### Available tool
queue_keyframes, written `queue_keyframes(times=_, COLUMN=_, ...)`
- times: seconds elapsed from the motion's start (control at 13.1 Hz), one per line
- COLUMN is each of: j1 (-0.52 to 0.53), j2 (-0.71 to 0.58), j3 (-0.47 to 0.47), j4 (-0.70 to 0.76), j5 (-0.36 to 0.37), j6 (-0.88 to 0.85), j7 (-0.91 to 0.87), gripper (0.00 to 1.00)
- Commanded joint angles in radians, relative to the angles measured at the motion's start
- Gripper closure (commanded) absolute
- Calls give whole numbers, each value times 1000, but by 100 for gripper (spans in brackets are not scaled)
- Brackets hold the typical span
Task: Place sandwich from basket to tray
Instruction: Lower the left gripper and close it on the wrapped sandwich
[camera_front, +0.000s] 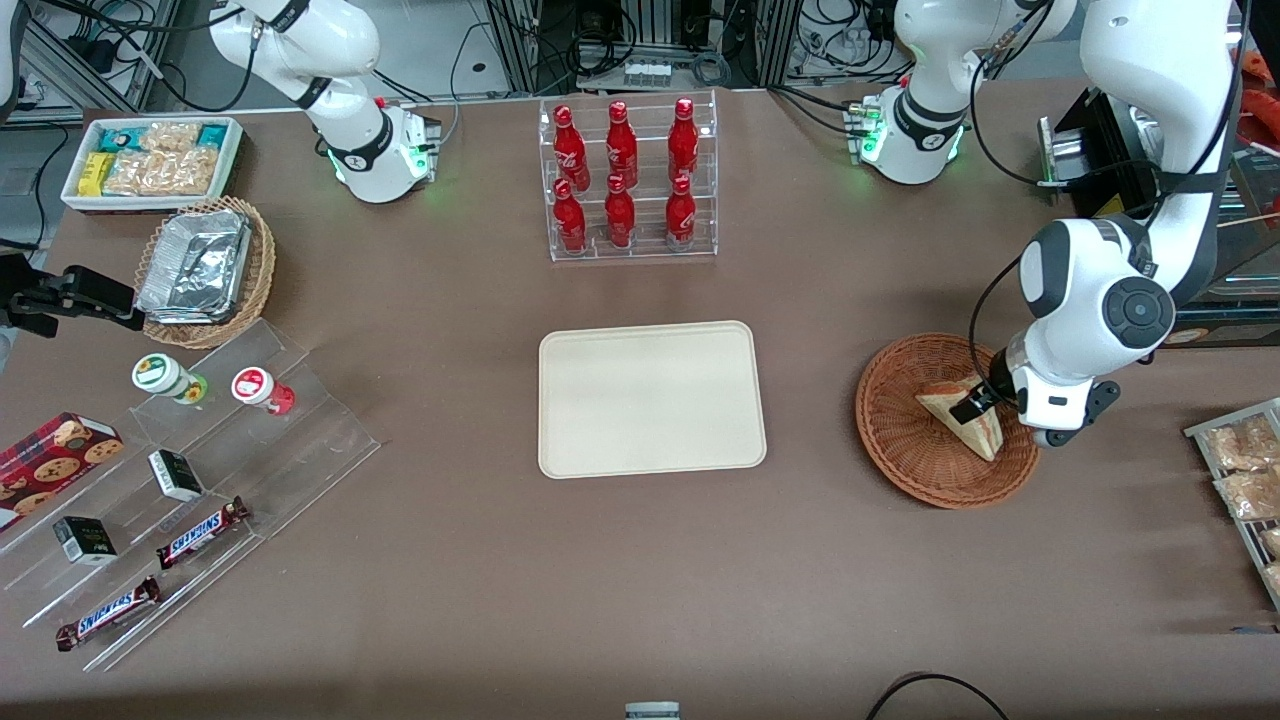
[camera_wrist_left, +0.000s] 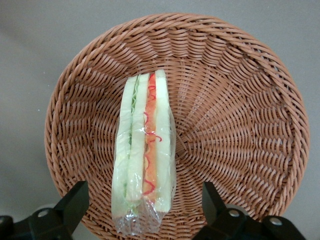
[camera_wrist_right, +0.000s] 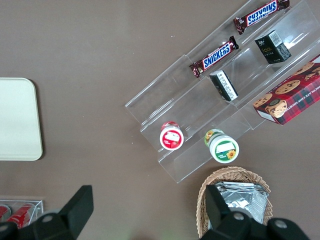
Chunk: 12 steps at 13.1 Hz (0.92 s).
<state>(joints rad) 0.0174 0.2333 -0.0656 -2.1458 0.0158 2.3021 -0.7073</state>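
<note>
The sandwich, a plastic-wrapped white wedge with red-orange and green filling, lies in the reddish-brown wicker basket toward the working arm's end of the table. My left gripper hangs low over the basket. In the left wrist view the gripper is open, its two black fingers standing on either side of the sandwich's wrapped end without touching it, above the basket's weave. The cream-beige tray lies flat at the table's middle, with nothing on it.
A clear rack of red bottles stands farther from the front camera than the tray. A white snack bin, a foil-filled wicker basket and a clear stepped stand lie toward the parked arm's end. Snack packets lie beside the basket.
</note>
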Motion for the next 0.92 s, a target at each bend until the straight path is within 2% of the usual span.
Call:
queue_keyframes(times=0.0, j1=6, j2=-26, j3=-5, j4=-57, j5=21, j6=57, j7=-34, gripper=0)
queue_keyframes(times=0.38, j1=6, j2=-3, j3=-5, j4=-59, j5=21, j6=66, j7=-34, gripper=3)
queue_keyframes(times=0.53, j1=6, j2=8, j3=-5, j4=-60, j5=21, j6=79, j7=-34, gripper=12)
queue_keyframes(times=0.61, j1=6, j2=12, j3=-5, j4=-60, j5=21, j6=82, j7=-34, gripper=26)
queue_keyframes(times=0.76, j1=6, j2=14, j3=-3, j4=-62, j5=21, j6=80, j7=-37, gripper=74)
queue_keyframes(times=0.84, j1=6, j2=11, j3=-3, j4=-62, j5=21, j6=79, j7=-52, gripper=93)
